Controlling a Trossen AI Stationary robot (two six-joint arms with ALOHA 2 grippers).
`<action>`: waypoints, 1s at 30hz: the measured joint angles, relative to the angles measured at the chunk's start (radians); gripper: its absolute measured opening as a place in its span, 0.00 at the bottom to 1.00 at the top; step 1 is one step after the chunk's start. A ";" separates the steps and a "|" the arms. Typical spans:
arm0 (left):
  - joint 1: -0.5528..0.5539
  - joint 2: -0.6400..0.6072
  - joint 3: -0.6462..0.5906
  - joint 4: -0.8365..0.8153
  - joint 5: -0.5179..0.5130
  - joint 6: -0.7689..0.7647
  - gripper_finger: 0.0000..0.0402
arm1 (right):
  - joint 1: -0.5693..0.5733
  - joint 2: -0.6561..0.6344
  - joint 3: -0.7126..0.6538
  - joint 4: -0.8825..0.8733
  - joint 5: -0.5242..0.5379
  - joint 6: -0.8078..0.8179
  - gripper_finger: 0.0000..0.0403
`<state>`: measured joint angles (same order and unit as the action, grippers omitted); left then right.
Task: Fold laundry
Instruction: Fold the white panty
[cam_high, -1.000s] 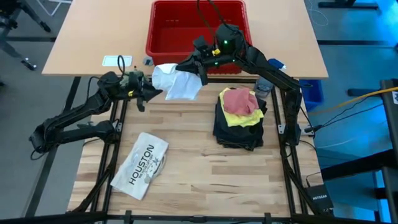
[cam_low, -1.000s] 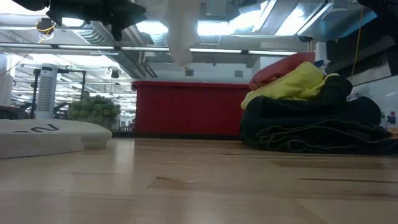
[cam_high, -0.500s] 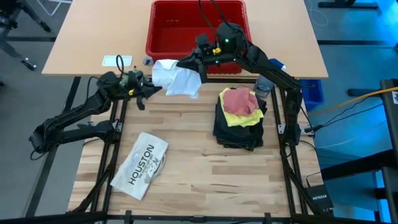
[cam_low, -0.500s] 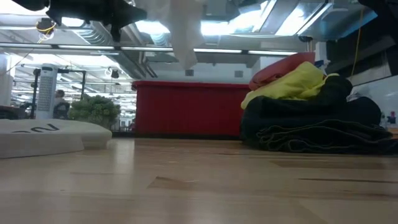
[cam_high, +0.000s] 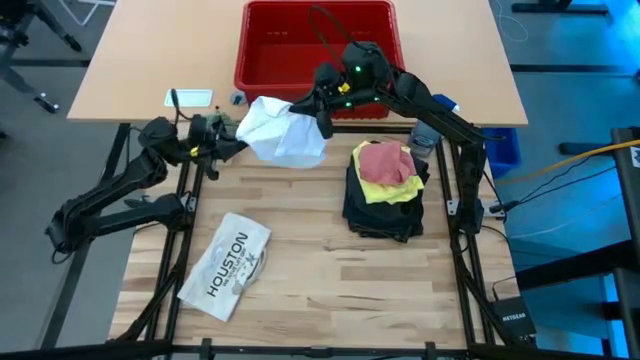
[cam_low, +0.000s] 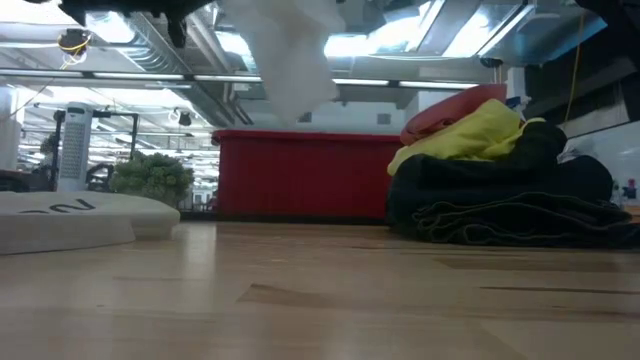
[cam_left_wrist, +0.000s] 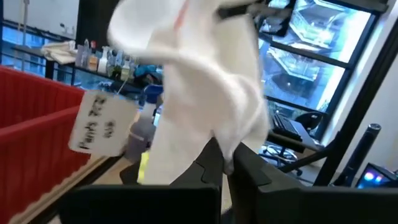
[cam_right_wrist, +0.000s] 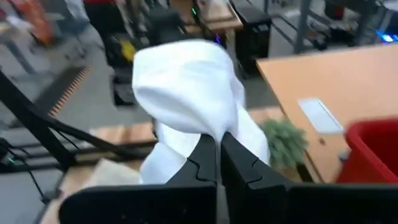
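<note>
A small white cloth hangs in the air above the table's far edge, in front of the red basket. My left gripper is shut on its left side. My right gripper is shut on its right side. The low view shows the cloth drooping well clear of the table. On the right, dark trousers lie in a folded pile on the table, with a yellow T-shirt on top and a pink cloth on that. My left gripper pinches a bunched part of the white cloth between its two fingers; one layer or several, I cannot tell. The fingers come about level from the table's left. The cloth billows beyond them, slack and lifted clear. My right gripper pinches a gathered fold of the cloth between its two fingers. It comes from the table's right, slanting slightly down. The cloth bulges out past the fingertips and hangs slack, clear of the table.
A red plastic basket stands on the far tabletop behind the cloth. A flat white item printed "HOUSTON" lies near the table's left front. Bare wood lies between it and the pile.
My left gripper has taken hold of the white cloth's left side and drawn back toward the table's left, rising a little. The cloth, which hung as a narrow strip from my right gripper, now spreads wider between the two grippers and sits slightly lower.
</note>
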<state>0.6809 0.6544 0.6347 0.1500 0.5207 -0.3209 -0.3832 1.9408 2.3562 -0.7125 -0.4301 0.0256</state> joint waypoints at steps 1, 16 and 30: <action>0.001 -0.017 0.005 -0.019 -0.003 0.008 0.00 | -0.004 0.000 0.000 -0.026 0.013 -0.017 0.00; -0.001 -0.073 0.050 -0.252 -0.006 0.014 0.00 | -0.003 0.006 -0.015 -0.189 -0.033 -0.191 0.41; -0.053 -0.073 0.051 -0.251 0.114 -0.043 0.00 | -0.011 0.201 -0.015 -0.159 -0.148 -0.133 0.53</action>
<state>0.6274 0.5813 0.6861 -0.1013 0.6348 -0.3636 -0.3945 2.1416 2.3413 -0.8712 -0.5778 -0.1079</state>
